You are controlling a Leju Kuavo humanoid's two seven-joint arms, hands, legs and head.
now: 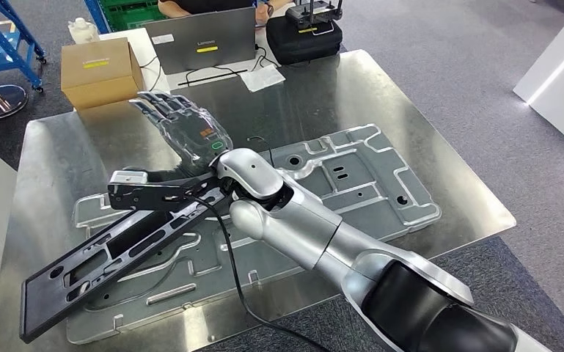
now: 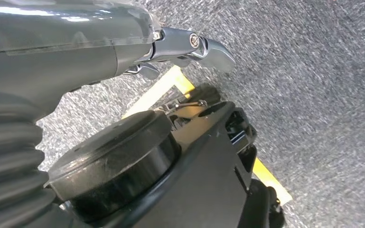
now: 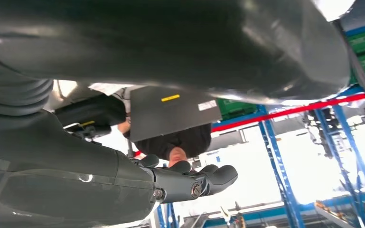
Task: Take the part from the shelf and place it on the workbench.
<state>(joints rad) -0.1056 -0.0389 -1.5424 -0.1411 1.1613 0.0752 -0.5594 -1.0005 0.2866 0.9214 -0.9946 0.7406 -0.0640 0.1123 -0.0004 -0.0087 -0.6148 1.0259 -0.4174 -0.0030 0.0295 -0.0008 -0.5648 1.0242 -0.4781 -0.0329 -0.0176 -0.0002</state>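
Note:
The part is a long black panel with slots [image 1: 110, 253]. It lies slantwise on the silver stamped plate [image 1: 352, 176] on the metal workbench [image 1: 411, 103]. Its near end sits at the front left, and its far end is under my right wrist. My right hand [image 1: 180, 128] is stretched out past that far end, its fingers straight and apart and holding nothing. In the right wrist view the same hand [image 3: 185, 183] shows fingers reaching out toward the laptop. My left hand [image 2: 190, 45] hangs over grey carpet, with nothing in it.
At the far edge of the bench stand a cardboard box [image 1: 101, 70], a laptop [image 1: 202, 40] with a person behind it, a sheet of paper [image 1: 262, 75] and a black case [image 1: 304, 37]. A black cable [image 1: 227, 257] runs along my right arm. A blue rack [image 1: 15, 29] stands at the far left.

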